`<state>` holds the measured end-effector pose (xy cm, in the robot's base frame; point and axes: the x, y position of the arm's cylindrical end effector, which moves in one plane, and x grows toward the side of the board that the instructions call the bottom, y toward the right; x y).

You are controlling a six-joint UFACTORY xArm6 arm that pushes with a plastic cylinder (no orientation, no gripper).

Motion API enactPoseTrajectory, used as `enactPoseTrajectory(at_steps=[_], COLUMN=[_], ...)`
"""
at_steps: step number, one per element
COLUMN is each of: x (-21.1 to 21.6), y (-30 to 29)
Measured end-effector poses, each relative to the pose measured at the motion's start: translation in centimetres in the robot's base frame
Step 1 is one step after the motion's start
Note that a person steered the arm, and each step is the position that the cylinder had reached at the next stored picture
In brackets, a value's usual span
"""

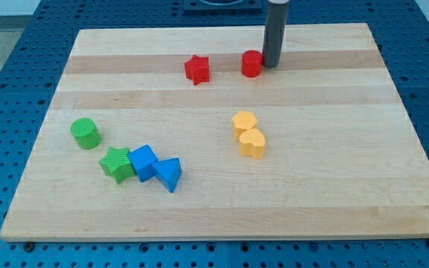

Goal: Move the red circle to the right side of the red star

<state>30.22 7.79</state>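
One red circle [252, 63], one red star [196, 69]

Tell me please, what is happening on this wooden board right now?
A robot arm with a dark rod is pushing blocks on the board. My tip sits against the right edge of the red circle, near the view's top. The red circle already lies to the right of the red star, with a gap between them. The green, blue and yellow blocks lie lower down, away from the tip.
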Motion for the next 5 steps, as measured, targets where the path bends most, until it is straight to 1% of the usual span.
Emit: enactPoseTrajectory(at_steps=[3, 4, 5], x=[0.0, 0.0, 0.7], y=[-5.0, -5.9, -5.1])
